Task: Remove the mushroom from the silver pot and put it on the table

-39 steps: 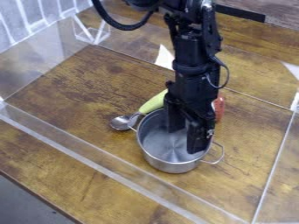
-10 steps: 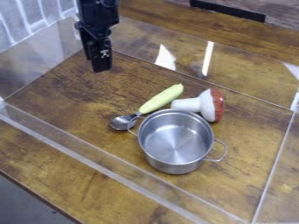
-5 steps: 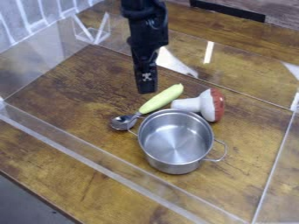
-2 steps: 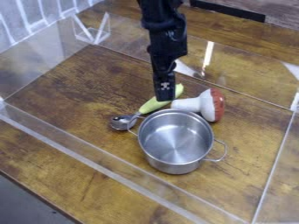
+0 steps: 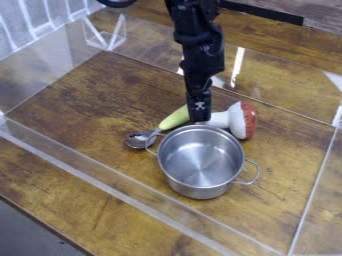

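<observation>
Steel silver pot (image 5: 202, 163) empty on the table (image 5: 80, 110), mushroom (image 5: 233, 119) lying just beside it, pincer (image 5: 199, 111) open above the mushroom

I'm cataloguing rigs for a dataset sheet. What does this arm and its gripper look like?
The arm is black and slim, built from blocky segments, with a dark cable looping at its top. The gripper is black too, narrow, with small white markings near its tip.
</observation>
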Motion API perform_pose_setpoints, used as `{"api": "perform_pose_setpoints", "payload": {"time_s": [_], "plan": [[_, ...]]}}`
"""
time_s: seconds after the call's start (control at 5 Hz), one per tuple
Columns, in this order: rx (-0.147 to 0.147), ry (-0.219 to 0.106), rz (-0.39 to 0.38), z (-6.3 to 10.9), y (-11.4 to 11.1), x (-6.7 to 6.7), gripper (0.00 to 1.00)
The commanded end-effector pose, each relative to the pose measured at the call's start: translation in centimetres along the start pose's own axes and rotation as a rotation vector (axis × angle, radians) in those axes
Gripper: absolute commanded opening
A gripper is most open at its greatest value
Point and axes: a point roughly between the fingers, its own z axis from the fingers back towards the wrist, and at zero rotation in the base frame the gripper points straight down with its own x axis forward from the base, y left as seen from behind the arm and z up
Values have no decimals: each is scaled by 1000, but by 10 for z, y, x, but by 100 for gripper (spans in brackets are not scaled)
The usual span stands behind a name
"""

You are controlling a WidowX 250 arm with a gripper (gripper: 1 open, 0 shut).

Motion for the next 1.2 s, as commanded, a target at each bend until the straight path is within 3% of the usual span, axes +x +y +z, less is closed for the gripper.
{"api": "perform_pose_setpoints", "payload": {"time_s": [0.0, 0.4, 1.0], "plan": [[47, -57, -24, 14, 7, 17, 100], [22, -82, -15, 3, 13, 21, 100], [-44, -107, 5, -11, 16, 20, 100]]}}
